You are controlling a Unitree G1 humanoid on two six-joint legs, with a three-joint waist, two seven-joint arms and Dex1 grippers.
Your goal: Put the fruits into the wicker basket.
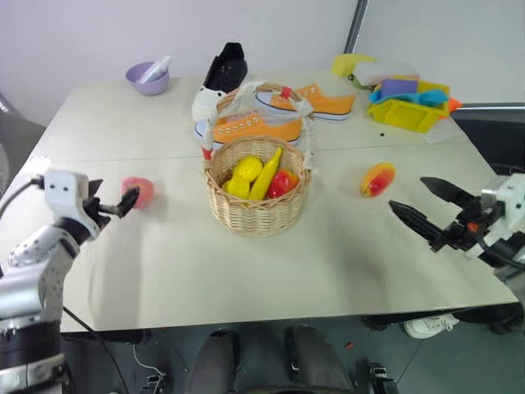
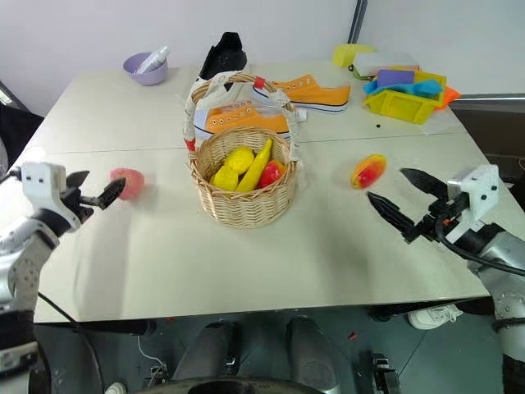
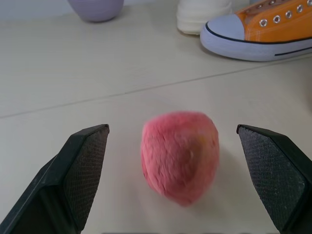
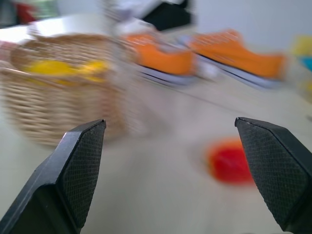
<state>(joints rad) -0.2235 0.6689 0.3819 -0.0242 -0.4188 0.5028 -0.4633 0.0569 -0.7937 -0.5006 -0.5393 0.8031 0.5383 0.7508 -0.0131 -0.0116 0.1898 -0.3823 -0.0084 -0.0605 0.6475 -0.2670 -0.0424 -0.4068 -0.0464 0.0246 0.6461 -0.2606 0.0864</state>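
Your left gripper (image 1: 115, 203) stands spread wide and holds nothing; the peach (image 3: 179, 156) lies on the table (image 1: 246, 263) between its fingers, untouched. Your right gripper (image 1: 426, 205) gapes wide and empty too, with the mango (image 1: 377, 179) at its 11 o'clock, apart. The wicker basket (image 1: 256, 209) sits mid-table between both fruits, bare tabletop around it toward the near edge.

The right gripper (image 4: 170, 165) has its two black fingers (image 4: 73, 175) spread wide, nothing between them; beyond them the mango (image 4: 229, 162) lies on the pale table (image 4: 156, 195); the wicker basket (image 4: 58, 107) stands apart from it, yellow pieces inside; two orange shoes (image 4: 165, 61) lie farther off.
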